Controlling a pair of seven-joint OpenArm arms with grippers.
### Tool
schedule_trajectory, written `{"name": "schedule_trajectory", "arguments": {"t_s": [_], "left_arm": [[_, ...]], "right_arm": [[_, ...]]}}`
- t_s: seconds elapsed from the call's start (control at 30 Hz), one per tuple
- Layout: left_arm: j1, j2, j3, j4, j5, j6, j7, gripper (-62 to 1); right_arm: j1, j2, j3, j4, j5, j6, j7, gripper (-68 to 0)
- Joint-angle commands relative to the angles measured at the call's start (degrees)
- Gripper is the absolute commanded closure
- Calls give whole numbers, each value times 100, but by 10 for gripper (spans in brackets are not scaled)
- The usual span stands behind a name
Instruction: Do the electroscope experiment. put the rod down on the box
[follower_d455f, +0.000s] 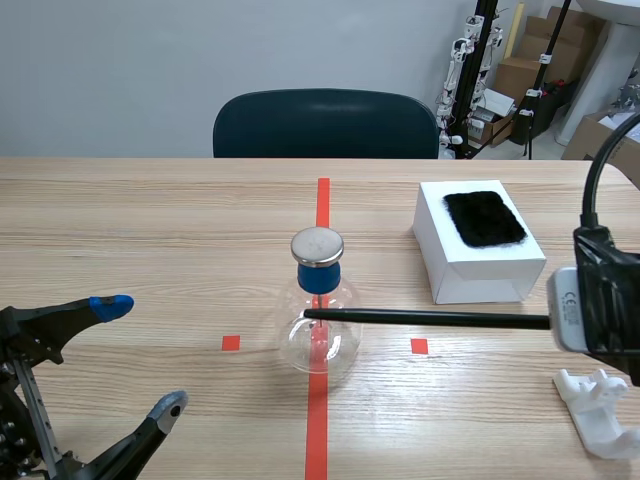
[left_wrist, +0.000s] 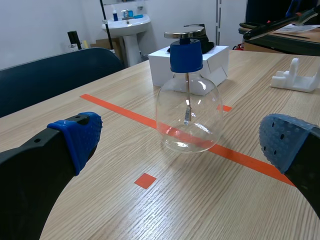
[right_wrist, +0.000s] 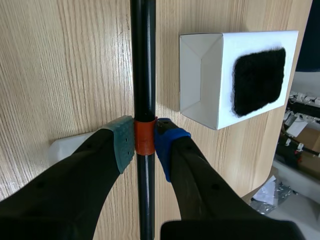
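the right wrist view alone shows the right pincer (right_wrist: 145, 142) gripping the rod (right_wrist: 143, 60) by its orange band (right_wrist: 145, 136). left pincer (follower_d455f: 140, 355) gapes wide, lower left; box (follower_d455f: 470, 270) right of centre.

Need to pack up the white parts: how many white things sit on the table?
2. The white box, a black pad on top, stands right of the flask, beyond the rod. The white stand lies nearer the robot, at the scene view's right edge. More may be hidden.
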Motion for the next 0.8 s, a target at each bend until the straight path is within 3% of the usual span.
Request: {"name": "schedule_trajectory", "arguments": {"t_s": [0.0, 0.23, 0.37, 0.47, 0.6, 0.77], "left_arm": [[-15, -7, -9, 33, -44, 7, -83, -623], [-15, -7, -9, 33, -44, 7, -83, -623], [-15, -7, -9, 33, -44, 7, -83, -623], [-15, -7, -9, 33, -44, 7, -83, -623], [-15, -7, -9, 33, -44, 7, -83, -623], [-15, -7, -9, 33, -44, 7, -81, -623]], "right_arm": [[15, 70, 90, 72, 175, 35, -236, -4], [17, 70, -96, -2, 216, 35, -721, -4], [87, 70, -361, -26, -282, 35, -737, -4], [214, 70, -507, -111, -393, 35, -730, -4], [326, 68, -516, -313, -476, 35, -472, -4], [396, 68, -625, -599, -1005, 35, -9, -4]]}}
